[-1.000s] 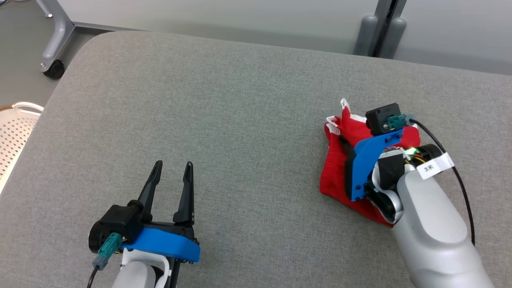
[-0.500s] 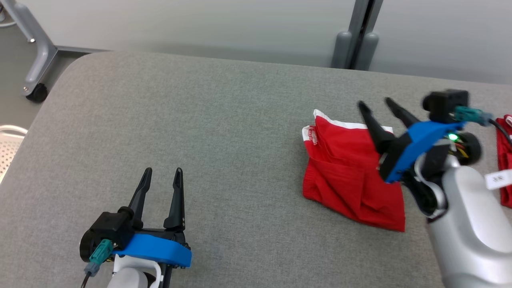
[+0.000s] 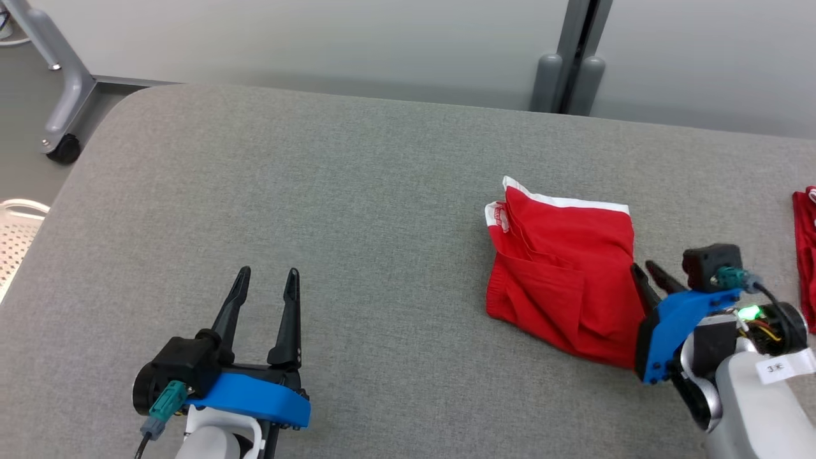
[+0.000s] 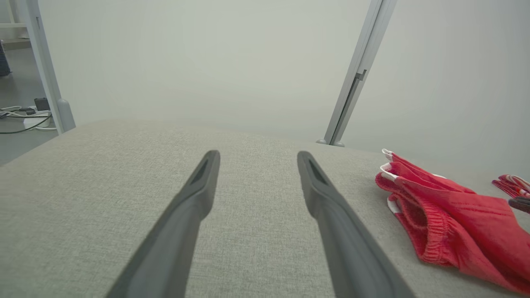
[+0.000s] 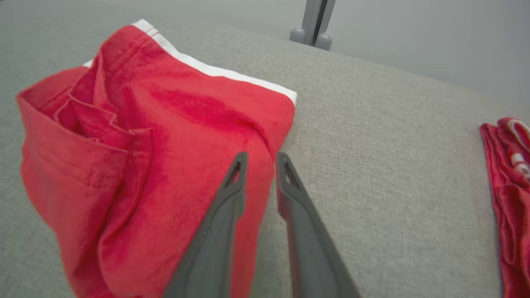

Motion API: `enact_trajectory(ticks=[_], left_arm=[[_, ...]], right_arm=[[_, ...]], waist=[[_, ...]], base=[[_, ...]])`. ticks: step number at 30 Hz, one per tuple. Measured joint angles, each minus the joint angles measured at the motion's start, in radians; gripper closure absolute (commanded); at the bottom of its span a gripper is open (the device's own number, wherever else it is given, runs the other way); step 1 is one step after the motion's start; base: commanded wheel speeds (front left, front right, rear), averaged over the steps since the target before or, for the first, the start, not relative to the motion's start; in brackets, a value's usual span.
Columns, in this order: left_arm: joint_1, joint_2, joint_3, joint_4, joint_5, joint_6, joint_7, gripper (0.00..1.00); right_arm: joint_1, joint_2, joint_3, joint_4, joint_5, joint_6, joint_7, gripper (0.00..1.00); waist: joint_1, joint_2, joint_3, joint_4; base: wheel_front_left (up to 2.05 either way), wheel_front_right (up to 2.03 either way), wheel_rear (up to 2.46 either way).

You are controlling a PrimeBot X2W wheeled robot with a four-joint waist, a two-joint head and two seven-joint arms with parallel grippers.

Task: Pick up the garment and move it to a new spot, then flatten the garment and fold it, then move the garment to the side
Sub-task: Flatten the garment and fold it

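A folded red garment (image 3: 561,280) is pictured from the head camera on the right half of a grey padded table (image 3: 357,210), with white trim along its far edge. The left gripper (image 3: 268,275) is held low at the near left, well apart from the cloth, its jaws spread wide and empty. The right gripper (image 3: 642,268) is poised at the right edge of the garment, its two fingers set slightly apart. A second red cloth (image 3: 804,242) is cut off by the right side of the frame, and a white perforated basket (image 3: 16,236) is glimpsed beyond the table's left side. From the left wrist, the left gripper (image 4: 257,156) is shown with bare table between its parted fingers and the garment (image 4: 451,211) off to the right. From the right wrist, the right gripper (image 5: 261,157) is shown with a narrow gap between its jaws and nothing clamped. One finger is laid across the right edge of the garment (image 5: 165,136) and the other over the table beside it. Whether the cloth is touched cannot be told. The second red cloth (image 5: 509,194) is seen well apart at the right.
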Motion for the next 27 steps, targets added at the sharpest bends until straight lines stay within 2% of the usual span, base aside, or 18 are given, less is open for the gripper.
enact_trajectory(ticks=[6,12,22,27], left_arm=[[0.0,0.012,0.002,0.0,-0.002,0.0,0.0,0.0],[0.01,0.015,0.002,0.004,-0.004,0.0,0.0,0.0],[0.039,0.018,0.017,0.003,-0.004,0.0,0.0,0.0],[0.047,0.018,0.032,0.002,-0.004,0.0,0.0,0.0]], right_arm=[[0.0,0.026,0.085,0.086,-0.026,0.0,-0.015,1.0],[-0.001,0.059,0.248,0.103,0.018,0.0,-0.002,1.0],[0.063,0.068,0.549,-0.078,0.148,0.0,0.025,1.0],[0.105,0.055,0.561,-0.194,0.194,0.0,0.005,1.0]], waist=[[0.0,0.0,0.001,0.025],[0.0,0.0,-0.018,0.035],[0.0,-0.0001,-0.047,0.006],[-0.0001,0.0,-0.061,-0.017]], base=[[0.0,0.0,0.0],[0.0,0.0,0.0],[0.0,0.0,0.0],[0.0,0.0,0.0]])
